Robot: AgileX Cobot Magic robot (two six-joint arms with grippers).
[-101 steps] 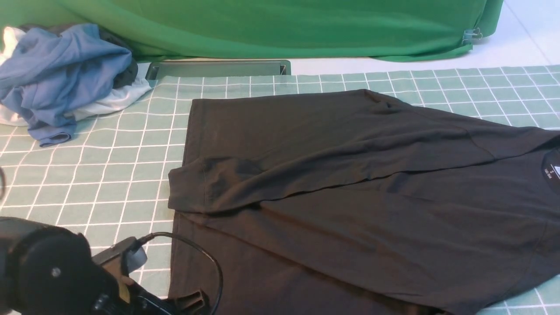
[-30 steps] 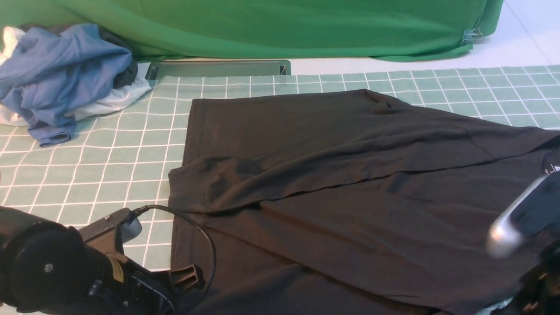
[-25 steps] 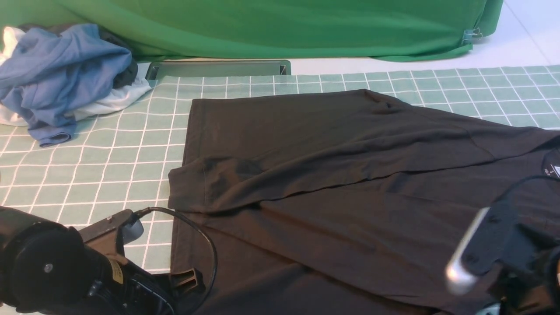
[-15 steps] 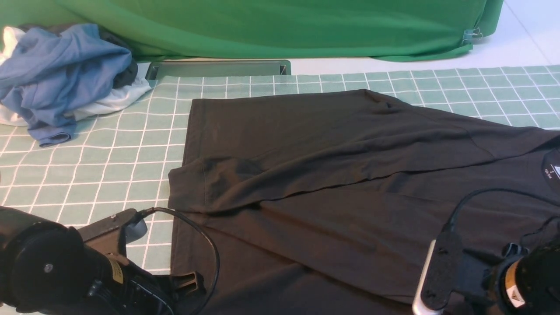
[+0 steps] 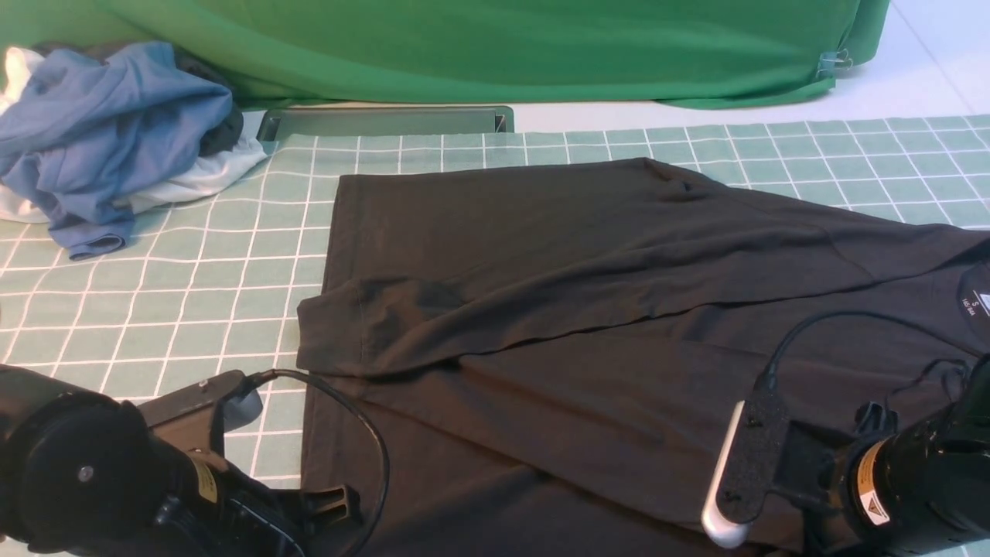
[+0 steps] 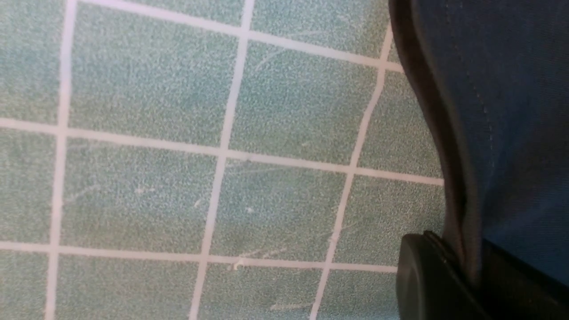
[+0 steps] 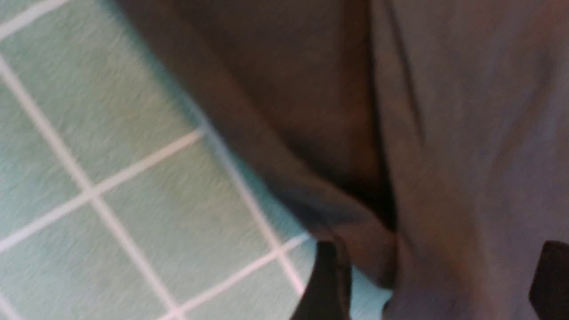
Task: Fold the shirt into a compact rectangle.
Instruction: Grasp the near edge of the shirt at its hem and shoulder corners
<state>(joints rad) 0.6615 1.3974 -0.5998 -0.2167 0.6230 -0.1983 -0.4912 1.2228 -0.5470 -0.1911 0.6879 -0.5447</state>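
Observation:
The black shirt (image 5: pixel 588 309) lies spread on the green grid mat (image 5: pixel 155 294), with one sleeve folded across its middle and the white neck label (image 5: pixel 976 298) at the far right. At the shirt's near left corner my left gripper (image 5: pixel 332 503) is shut on its hem; in the left wrist view the shirt's edge (image 6: pixel 449 146) runs down into the left gripper (image 6: pixel 466 266). My right gripper (image 7: pixel 438 284) is open over the shirt's near right edge, with the shirt's cloth (image 7: pixel 466 133) between its fingers (image 7: pixel 329 280). In the front view the right arm hides its jaws.
A pile of blue and white garments (image 5: pixel 108 131) sits at the back left of the mat. A grey metal channel (image 5: pixel 387 121) lies along the mat's far edge, below the green backdrop cloth (image 5: pixel 479 46). Bare mat shows left of the shirt.
The right arm has come in from the right and swung down and left over the shirt's near right edge. The left arm and the shirt have barely moved.

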